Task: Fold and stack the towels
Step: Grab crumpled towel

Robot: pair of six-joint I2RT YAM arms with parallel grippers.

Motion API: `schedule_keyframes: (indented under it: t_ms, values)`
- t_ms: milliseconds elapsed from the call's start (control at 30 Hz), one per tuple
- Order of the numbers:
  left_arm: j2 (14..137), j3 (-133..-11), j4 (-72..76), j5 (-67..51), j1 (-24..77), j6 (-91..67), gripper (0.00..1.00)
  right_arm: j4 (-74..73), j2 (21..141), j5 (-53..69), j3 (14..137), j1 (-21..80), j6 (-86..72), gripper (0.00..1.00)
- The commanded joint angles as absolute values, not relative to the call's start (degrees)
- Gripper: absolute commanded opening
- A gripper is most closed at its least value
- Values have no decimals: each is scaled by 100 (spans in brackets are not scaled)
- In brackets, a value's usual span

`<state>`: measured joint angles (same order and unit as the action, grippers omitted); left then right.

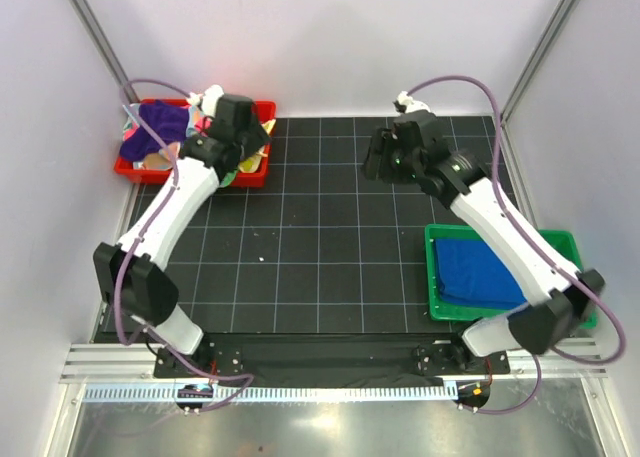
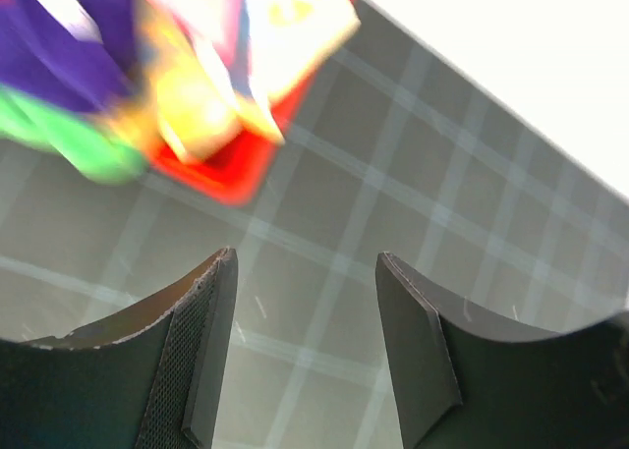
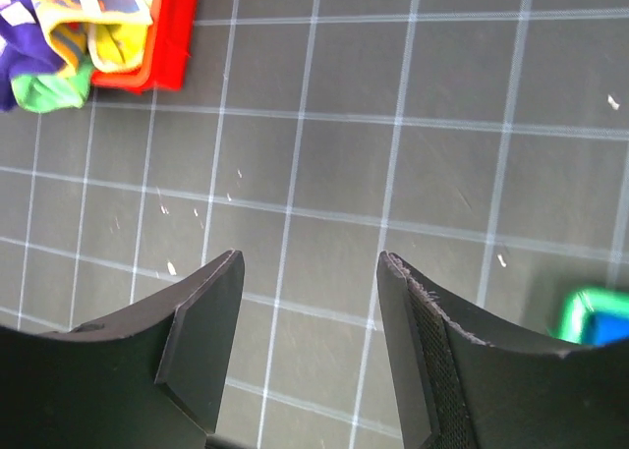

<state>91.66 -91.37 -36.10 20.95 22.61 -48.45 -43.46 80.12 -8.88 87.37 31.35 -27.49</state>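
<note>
Left pincer (image 2: 307, 262): spread, nothing between the fingers; it hangs over the red tray's (image 1: 190, 175) right end, where this meets the counter (image 1: 320, 237).
Right pincer (image 3: 310, 262): spread and empty, above the far middle part of the counter, apart from both trays.
Towel heap (image 1: 160, 127): crumpled cloths, purple, yellow, green and pink, lying in the red tray at the far left corner.
Blue towel (image 1: 475, 269): folded flat inside the green tray (image 1: 432, 277), near right side, partly hidden by the right arm.
</note>
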Motion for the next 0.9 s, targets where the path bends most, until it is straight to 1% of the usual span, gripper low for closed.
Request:
schedule_keyframes:
  t_ms: [0,133,233,400,700,867]
  values:
    - [9693,-9920,-3938,2698,1803,-4377,62,-3718,8489,-352,9289,3006,-2505,63]
    - [10457,-10711,-4148,2777,1372,-4236,60,-3578,8920,-194,9413,2813,-2426,63]
    - [10915,-11064,-4324,2506,1178,-4210,57,-3472,9088,-141,9431,2681,-2408,62]
    - [11205,-10986,-4034,2154,1178,-4139,58,-3358,9176,-88,9343,2628,-2417,62]
    - [11803,-11074,-4026,2434,1160,-4333,58,-3331,9088,-79,9097,2628,-2399,61]
    - [11997,-11276,-4069,2470,1134,-4342,52,-3331,9053,-79,9018,2619,-2382,61]
